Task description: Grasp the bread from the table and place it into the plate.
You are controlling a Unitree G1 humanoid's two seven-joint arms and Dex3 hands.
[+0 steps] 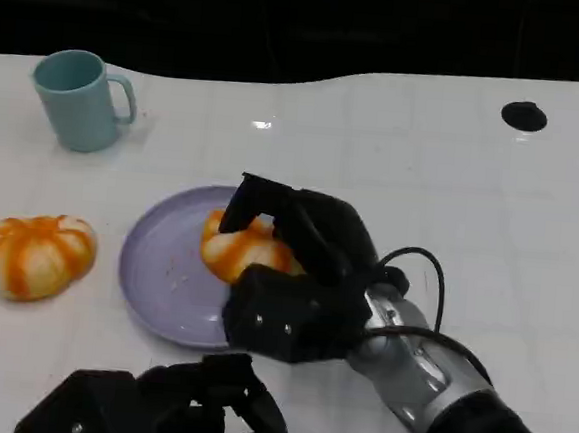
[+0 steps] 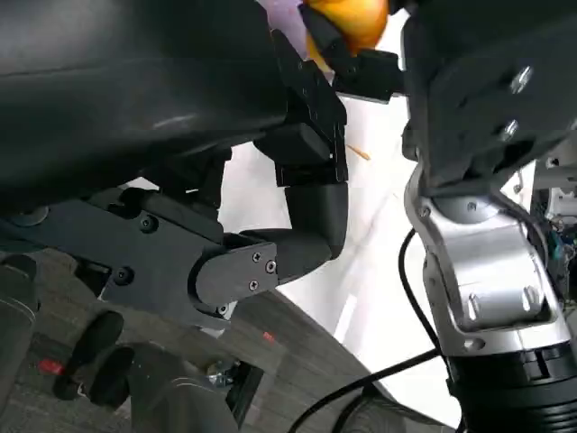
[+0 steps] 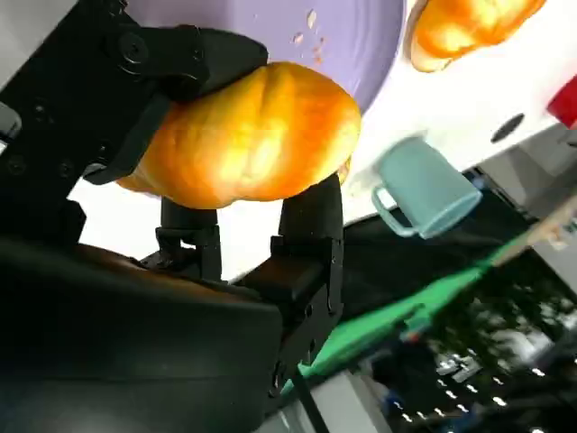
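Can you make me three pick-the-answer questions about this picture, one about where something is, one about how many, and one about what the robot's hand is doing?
1. Where is the mug?
A. at the table's far left
B. on the plate
C. in the left hand

2. How many orange breads are there?
A. one
B. two
C. four

3. What is the right hand doing?
A. lying flat on the table
B. holding the mug
C. gripping a bread over the plate

Answers:
1. A, the mug stands on the white table, beyond the plate.
2. B, one bread sits in the fingers, the other bread lies left of the plate.
3. C, its fingers wrap the bread above the purple plate.
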